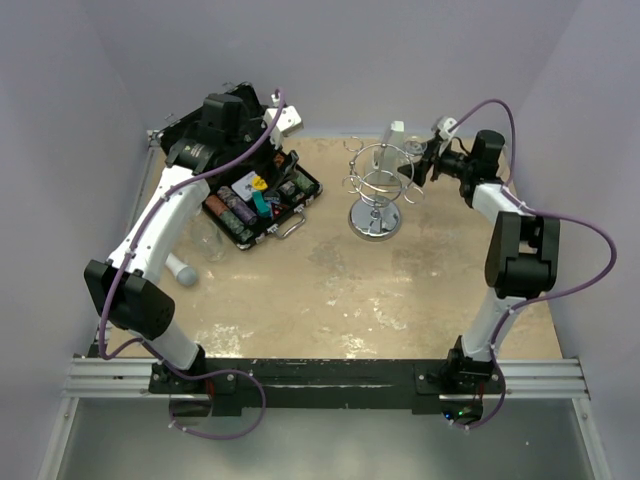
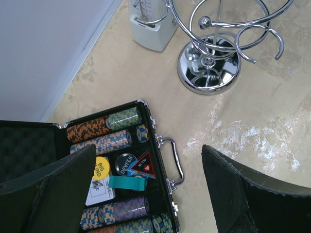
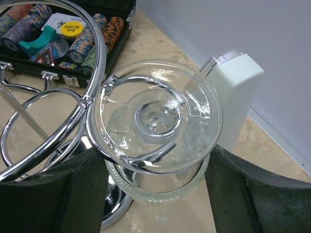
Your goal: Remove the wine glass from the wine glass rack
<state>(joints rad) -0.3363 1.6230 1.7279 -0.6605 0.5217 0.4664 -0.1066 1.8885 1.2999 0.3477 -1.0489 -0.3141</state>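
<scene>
Inverted wine glass (image 3: 155,121) hangs by foot in wine glass rack (image 3: 92,73) loop. Right fingers (image 3: 63,194) straddle bowl, ready for slide-out; cannot tell whether clenched. Left fingers (image 2: 63,189) released, idle left of rack.

The rack (image 1: 374,218) is a shiny chrome wire stand with a round mirrored base, a thin central stem and rings of open wire loops at the top, standing upright on the table near its far edge, somewhat right of the middle. A clear glass (image 3: 155,121) hangs upside down from a loop on the rack's right side. Its round foot lies flat on top of the wire, its stem drops through the loop, and its bowl hangs below with the mouth facing the table.
</scene>
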